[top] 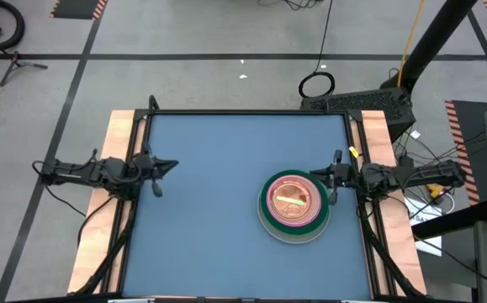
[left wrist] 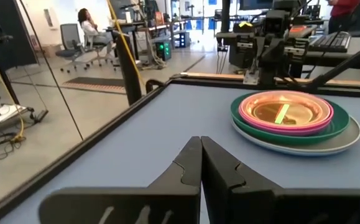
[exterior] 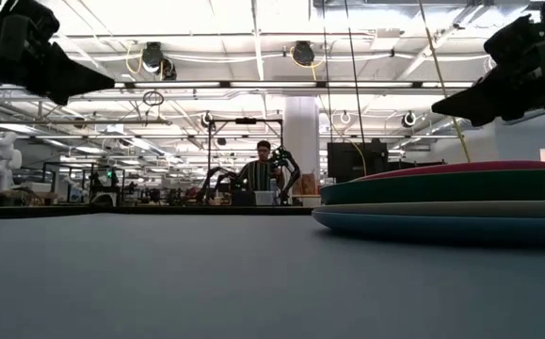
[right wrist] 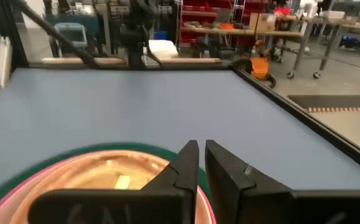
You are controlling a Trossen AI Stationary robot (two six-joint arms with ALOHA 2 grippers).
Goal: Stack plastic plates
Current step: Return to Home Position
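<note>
Left gripper [top: 161,172] hangs raised over the left side of the blue table [top: 209,219], arm reaching in level from the edge, fingers pressed together, holding nothing. Right gripper [top: 330,179] mirrors it at the right edge, fingers nearly touching, empty, poised above the rim of the plate stack [top: 293,204]. That stack rests right of centre: green plate [left wrist: 338,126], pink plate [left wrist: 326,118], small translucent striped plate [left wrist: 263,112] on top.
</note>
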